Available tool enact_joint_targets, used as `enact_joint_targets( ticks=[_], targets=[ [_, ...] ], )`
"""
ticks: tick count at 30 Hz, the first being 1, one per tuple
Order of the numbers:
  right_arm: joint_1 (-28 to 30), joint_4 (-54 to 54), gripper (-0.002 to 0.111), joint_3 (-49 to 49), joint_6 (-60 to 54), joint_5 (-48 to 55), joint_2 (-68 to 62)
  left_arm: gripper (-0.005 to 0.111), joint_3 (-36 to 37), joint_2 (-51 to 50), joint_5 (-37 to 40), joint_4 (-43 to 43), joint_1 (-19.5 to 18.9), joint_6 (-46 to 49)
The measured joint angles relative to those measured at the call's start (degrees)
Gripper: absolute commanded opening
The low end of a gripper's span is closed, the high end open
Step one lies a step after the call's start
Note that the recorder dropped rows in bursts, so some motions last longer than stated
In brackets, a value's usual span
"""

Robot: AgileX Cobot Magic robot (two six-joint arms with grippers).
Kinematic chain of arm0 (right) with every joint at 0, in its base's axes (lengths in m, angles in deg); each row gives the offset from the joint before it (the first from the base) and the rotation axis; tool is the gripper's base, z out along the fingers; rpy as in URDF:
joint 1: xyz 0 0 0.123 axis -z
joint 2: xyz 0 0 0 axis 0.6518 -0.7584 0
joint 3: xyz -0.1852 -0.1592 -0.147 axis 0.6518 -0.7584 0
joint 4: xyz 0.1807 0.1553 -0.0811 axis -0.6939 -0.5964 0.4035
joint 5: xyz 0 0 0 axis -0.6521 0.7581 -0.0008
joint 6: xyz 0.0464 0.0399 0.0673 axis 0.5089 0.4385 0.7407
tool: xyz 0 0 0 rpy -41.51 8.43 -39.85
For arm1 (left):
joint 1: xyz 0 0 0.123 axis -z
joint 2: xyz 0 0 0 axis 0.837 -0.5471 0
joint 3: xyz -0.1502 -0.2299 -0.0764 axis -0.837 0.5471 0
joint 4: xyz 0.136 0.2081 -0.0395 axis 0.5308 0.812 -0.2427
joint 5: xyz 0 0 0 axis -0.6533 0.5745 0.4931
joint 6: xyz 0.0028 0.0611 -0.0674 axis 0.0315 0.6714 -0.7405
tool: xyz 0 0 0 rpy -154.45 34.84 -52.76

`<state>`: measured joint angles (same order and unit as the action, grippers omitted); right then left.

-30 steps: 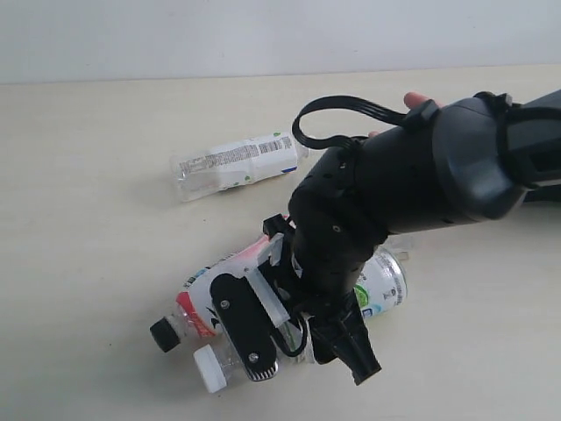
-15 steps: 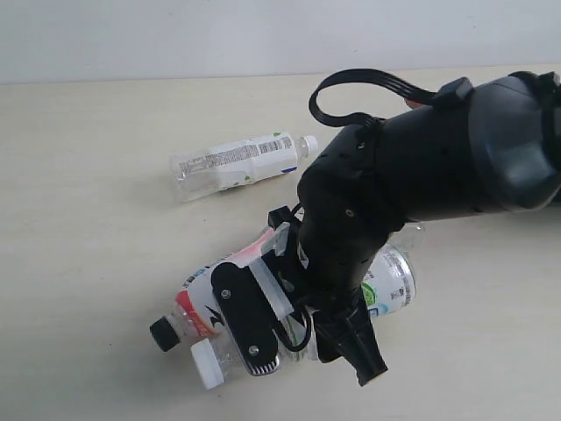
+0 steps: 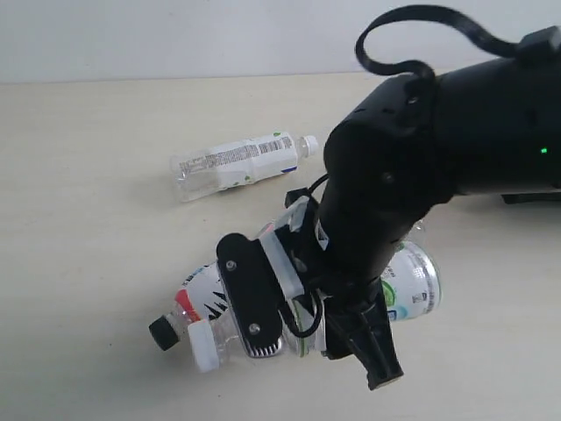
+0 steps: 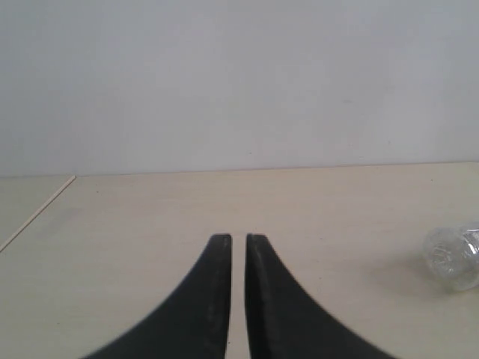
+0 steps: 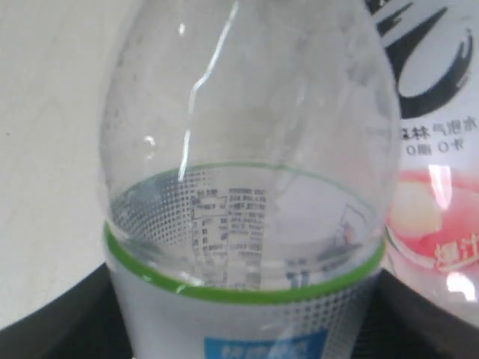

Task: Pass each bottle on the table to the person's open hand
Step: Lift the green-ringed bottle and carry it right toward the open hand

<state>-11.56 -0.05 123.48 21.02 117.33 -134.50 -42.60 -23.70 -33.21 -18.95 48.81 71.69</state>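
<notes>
My right gripper [image 3: 317, 353] is shut on the green lime label bottle [image 3: 410, 282], one black finger on each side of its body. Its white cap [image 3: 201, 344] points to the lower left. In the right wrist view the same bottle [image 5: 247, 224] fills the frame between the fingers [image 5: 52, 333]. The pink peach label bottle [image 3: 198, 290] with its black cap [image 3: 162, 333] lies right beside it on the table [image 3: 88, 219]. The white label bottle [image 3: 235, 163] lies further back. My left gripper [image 4: 239, 241] is shut and holds nothing. The person's hand is hidden.
The bulky black right arm [image 3: 456, 149] with its looped cable covers the right half of the exterior view. A clear bottle base [image 4: 453, 258] lies on the table [image 4: 337, 209] off to one side in the left wrist view. A pale wall [image 3: 175, 35] stands behind.
My right arm has moved right and slightly up, taking the green lime label bottle with it, away from the peach bottle. The fingertip seen behind the arm a second ago is now covered.
</notes>
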Motion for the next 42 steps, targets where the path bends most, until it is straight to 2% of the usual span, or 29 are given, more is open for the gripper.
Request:
enact_joint_targets(
  ticks=[7,10,17,20,26,34,38,42],
  targets=[
    [0.00,0.00,0.000,0.00,16.44,6.91,9.45,0.010,0.00,0.00,0.00,0.00,0.00,0.00],
    [0.00,3.73,0.000,0.00,26.06,10.69,13.46,0.010,0.00,0.00,0.00,0.00,0.00,0.00],
    [0.26,30.50,0.000,0.00,55.45,19.54,17.67,0.010,0.00,0.00,0.00,0.00,0.00,0.00],
    [2.83,33.72,0.000,2.25,60.73,20.68,17.67,0.010,0.00,0.00,0.00,0.00,0.00,0.00],
    [13.50,26.95,0.000,9.85,61.94,20.89,15.39,0.010,0.00,0.00,0.00,0.00,0.00,0.00],
    [26.53,10.87,0.000,19.24,60.45,21.87,7.35,0.010,0.00,0.00,0.00,0.00,0.00,0.00],
    [29.50,4.67,0.000,21.77,59.50,21.00,3.01,0.010,0.00,0.00,0.00,0.00,0.00,0.00],
    [30.68,3.55,0.000,24.14,59.28,19.39,-1.19,0.010,0.00,0.00,0.00,0.00,0.00,0.00]
  ],
)
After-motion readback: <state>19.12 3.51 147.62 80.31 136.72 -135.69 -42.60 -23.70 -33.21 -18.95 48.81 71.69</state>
